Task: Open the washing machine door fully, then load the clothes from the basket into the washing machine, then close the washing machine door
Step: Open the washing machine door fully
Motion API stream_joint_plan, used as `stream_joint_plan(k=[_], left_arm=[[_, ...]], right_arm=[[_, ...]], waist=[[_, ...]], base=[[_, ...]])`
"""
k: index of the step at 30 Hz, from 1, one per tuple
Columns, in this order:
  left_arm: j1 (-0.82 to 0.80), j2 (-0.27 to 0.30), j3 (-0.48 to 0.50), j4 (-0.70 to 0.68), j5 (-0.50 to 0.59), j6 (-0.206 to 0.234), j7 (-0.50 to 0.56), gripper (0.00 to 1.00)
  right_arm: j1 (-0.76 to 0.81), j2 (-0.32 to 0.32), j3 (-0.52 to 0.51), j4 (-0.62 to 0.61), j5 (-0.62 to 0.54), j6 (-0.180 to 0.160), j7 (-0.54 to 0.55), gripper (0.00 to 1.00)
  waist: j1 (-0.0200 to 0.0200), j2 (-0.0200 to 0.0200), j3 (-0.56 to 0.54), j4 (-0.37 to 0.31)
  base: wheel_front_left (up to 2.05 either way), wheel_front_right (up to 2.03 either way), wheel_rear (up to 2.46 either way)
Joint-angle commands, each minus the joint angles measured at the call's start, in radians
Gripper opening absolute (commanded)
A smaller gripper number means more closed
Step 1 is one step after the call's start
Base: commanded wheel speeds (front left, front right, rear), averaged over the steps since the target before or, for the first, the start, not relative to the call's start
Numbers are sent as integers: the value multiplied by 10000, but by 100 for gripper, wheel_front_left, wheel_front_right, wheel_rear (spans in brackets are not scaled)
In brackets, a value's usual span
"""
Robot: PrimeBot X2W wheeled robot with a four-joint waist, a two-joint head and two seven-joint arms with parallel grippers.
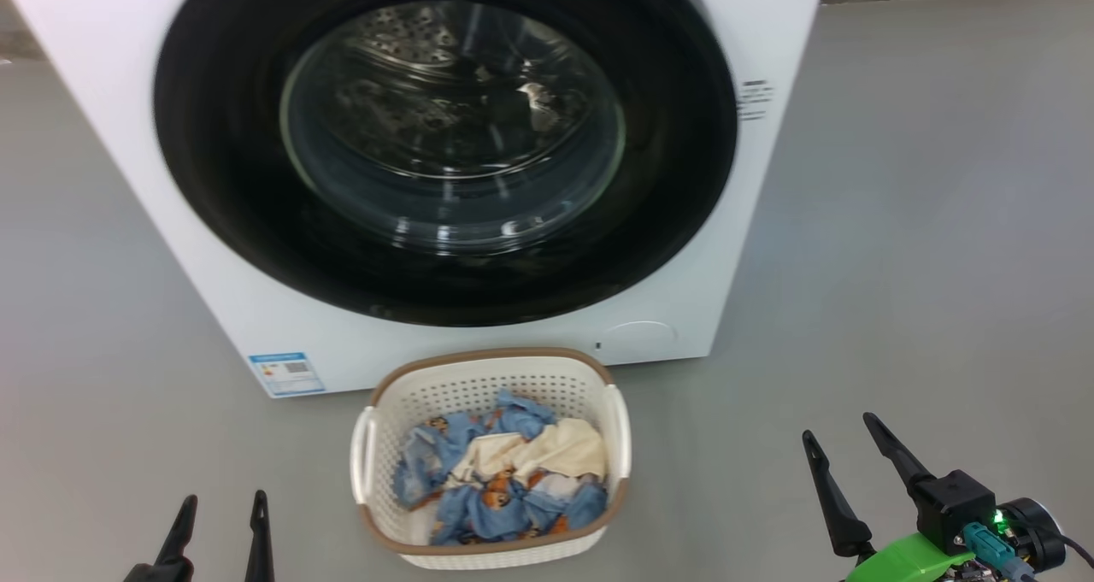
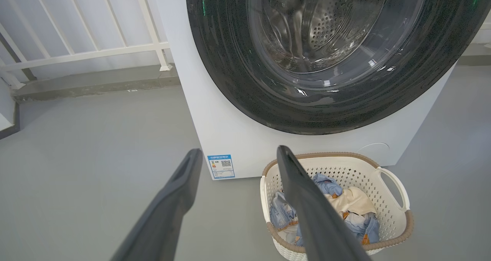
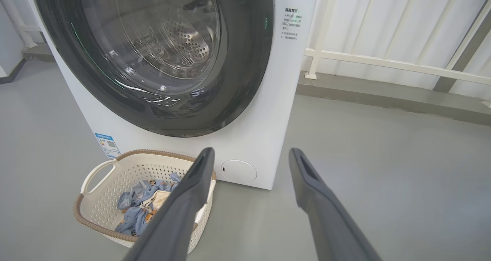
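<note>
The white washing machine (image 1: 111, 138) stands before me, its round glossy black door (image 1: 222, 180) slightly ajar, the steel drum visible through the glass. On the floor right in front sits the cream basket (image 1: 479, 385) with a brown rim, holding the clothes (image 1: 500, 471): light blue bear-print fabric and a cream piece. My left gripper (image 1: 220, 507) hangs open at the lower left, left of the basket. My right gripper (image 1: 840, 428) is open at the lower right, clear of the basket. Both are empty. The basket (image 2: 391, 215) and door (image 3: 245, 61) also show in the wrist views.
Grey floor (image 1: 897, 266) spreads on both sides of the machine. A white railing (image 2: 88, 54) on a low grey kerb runs behind on the left, and another railing (image 3: 383, 63) behind on the right. A blue label (image 1: 286, 373) sits on the machine's lower left front.
</note>
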Motion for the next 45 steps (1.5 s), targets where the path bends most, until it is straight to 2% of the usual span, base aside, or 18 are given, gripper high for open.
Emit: stream_joint_plan(k=[1,14,30,31,33,45], left_arm=[[-266,167,299,-247,-36,34,-107,100],[-297,164,352,-424,-431,-81,-107,100],[-298,163,253,-365,-489,-67,-107,100],[-297,163,243,-364,-496,-62,-107,100],[-292,163,227,-361,-519,-53,-107,100],[-269,162,165,-346,-566,-21,-107,100]], right_arm=[[-388,-118,214,-230,26,-11,-120,100],[-431,-82,183,-207,33,-11,-120,100],[-452,-91,165,-293,67,-11,-120,100],[-455,-94,164,-308,72,-11,-120,63],[-461,-90,137,-375,93,-11,-120,0],[-447,35,-40,-542,393,-11,-120,0]], waist=[[0,0,27,-10],[0,0,116,-26],[0,0,77,48],[0,0,77,55],[0,0,80,65],[0,0,102,121]], base=[[123,123,-246],[88,88,-175],[8,8,-15],[0,0,0],[0,0,0],[0,0,0]])
